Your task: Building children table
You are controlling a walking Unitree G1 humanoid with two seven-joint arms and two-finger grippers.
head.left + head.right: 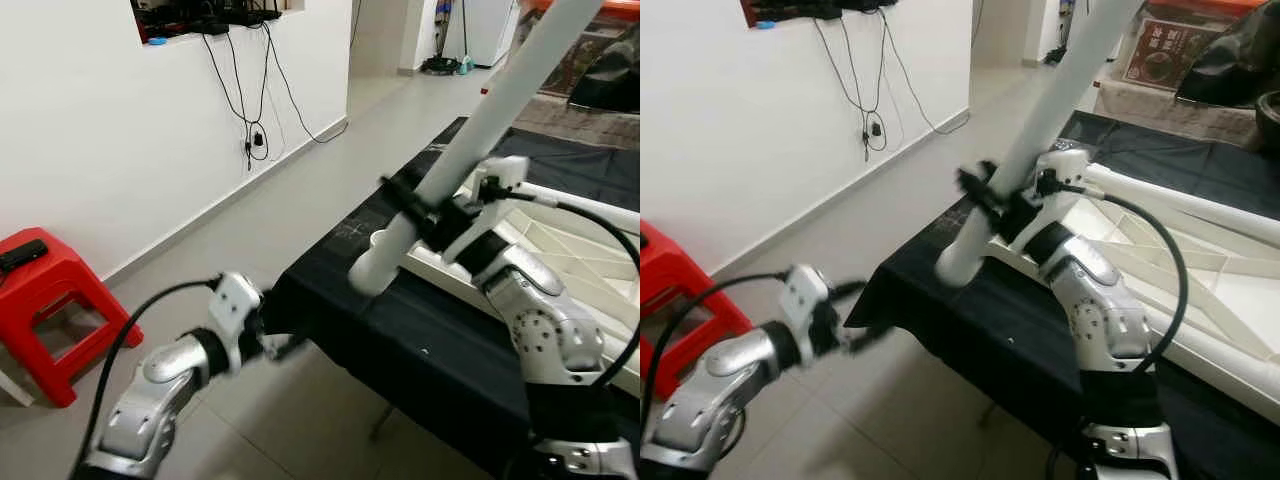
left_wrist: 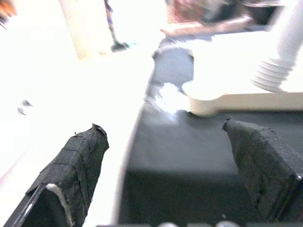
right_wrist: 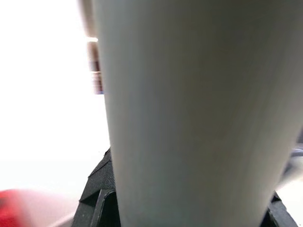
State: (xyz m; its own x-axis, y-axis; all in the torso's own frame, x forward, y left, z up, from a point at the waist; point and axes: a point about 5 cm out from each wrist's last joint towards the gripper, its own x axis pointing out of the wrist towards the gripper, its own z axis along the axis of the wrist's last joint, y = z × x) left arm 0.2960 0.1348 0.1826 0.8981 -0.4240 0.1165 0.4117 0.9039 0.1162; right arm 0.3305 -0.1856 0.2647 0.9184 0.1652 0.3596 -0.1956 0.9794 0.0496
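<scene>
Pale floor tiles and a white wall with dangling black cables frame the scene, a red plastic stool (image 1: 45,300) standing against the wall at far left. At right, a low work surface draped in black cloth (image 1: 400,320) carries the upturned white plastic tabletop (image 1: 590,250), its ribbed underside facing up.

The right gripper (image 1: 425,215) is clamped round a long white cylindrical table leg (image 1: 500,110) close to its lower end. The leg slants up and away to the right, and its threaded lower end (image 2: 271,75) hangs just above the tabletop's near left corner, beside what looks like a round socket; whether it touches the socket yet cannot be told. From the right wrist, the leg's pale shaft rises between the two black fingers.

The left gripper (image 1: 275,345) hovers low at the near left edge of the cloth, its black fingers (image 2: 78,161) spread wide apart and holding nothing. From its wrist camera the tabletop's corner and the leg's threads lie straight ahead.

By the look of it, the step in hand is seating a leg into its corner mount. The next move would call for bringing the leg upright over the socket, lowering the threads squarely in and turning it home. The free left gripper seems placed to steady the tabletop.
</scene>
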